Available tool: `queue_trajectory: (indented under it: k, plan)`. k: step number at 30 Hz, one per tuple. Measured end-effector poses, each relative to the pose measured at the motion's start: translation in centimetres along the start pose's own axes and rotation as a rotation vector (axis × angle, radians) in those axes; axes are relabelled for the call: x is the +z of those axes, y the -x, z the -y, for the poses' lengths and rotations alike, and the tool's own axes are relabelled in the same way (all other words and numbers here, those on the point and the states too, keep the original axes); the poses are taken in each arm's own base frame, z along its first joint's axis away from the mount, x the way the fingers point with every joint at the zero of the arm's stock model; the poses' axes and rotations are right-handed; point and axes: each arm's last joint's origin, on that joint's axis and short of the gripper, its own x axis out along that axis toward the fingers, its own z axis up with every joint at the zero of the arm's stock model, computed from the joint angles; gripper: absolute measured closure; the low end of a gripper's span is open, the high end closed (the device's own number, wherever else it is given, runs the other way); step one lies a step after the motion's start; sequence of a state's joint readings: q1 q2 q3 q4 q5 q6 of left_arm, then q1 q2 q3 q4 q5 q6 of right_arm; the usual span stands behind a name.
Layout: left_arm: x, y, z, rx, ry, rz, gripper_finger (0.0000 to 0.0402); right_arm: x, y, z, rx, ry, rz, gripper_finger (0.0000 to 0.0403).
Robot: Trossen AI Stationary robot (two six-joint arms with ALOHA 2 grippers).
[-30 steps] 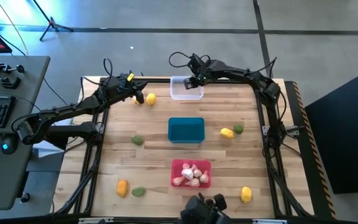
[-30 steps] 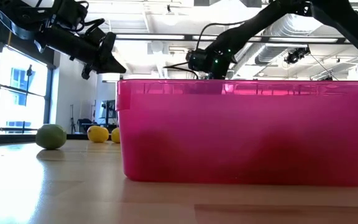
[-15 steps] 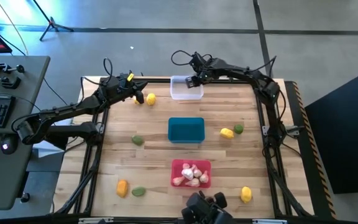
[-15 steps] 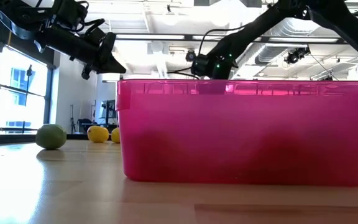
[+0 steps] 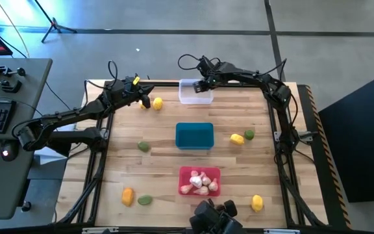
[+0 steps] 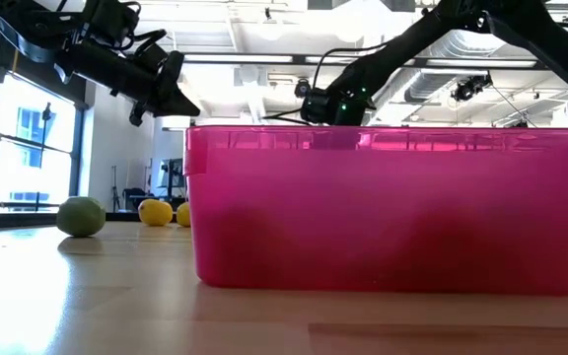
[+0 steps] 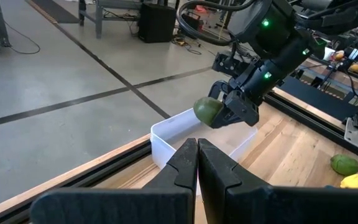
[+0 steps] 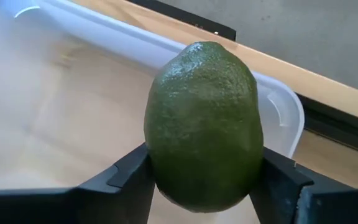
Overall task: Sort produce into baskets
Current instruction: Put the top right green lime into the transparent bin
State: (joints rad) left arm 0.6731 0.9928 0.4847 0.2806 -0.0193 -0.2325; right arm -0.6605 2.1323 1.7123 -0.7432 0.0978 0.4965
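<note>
My right gripper (image 5: 199, 84) is shut on a dark green lime (image 8: 204, 124) just above the clear tub (image 5: 195, 94) at the table's far edge; the left wrist view shows the lime (image 7: 208, 111) over the tub (image 7: 166, 134) too. My left gripper (image 7: 197, 152) is shut and empty, raised at the far left (image 5: 143, 97) next to two yellow fruits (image 5: 157, 103). The teal tub (image 5: 194, 136) stands mid-table. The red tub (image 5: 200, 170) near the front holds several garlic bulbs (image 5: 200, 182). My right gripper pinches the lime's two opposite sides (image 8: 160, 155) between its two fingers (image 8: 120, 180), about the lime's middle. The fingers slant down from the table's right side. The lime is lifted clear, above the inside of the clear tub.
Loose pieces lie on the table: green ones (image 5: 144, 147) (image 5: 145, 200) (image 5: 249, 134), yellow ones (image 5: 237, 138) (image 5: 257, 203), an orange one (image 5: 128, 195). In the low view the red tub (image 6: 392, 207) fills the foreground, with a lime (image 6: 80, 216) beside it.
My right gripper, still shut on the lime, has shifted a little toward the table's right over the clear tub and dipped slightly. The lime stays lifted clear.
</note>
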Motion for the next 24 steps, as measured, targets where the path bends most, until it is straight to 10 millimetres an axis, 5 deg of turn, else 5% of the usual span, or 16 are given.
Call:
queue_trajectory:
  k: [24]
  plan:
    - [0.00,0.00,0.00,0.000,0.000,0.000,0.0401,0.09,0.00,0.15,-0.049,-0.019,0.028,0.0143]
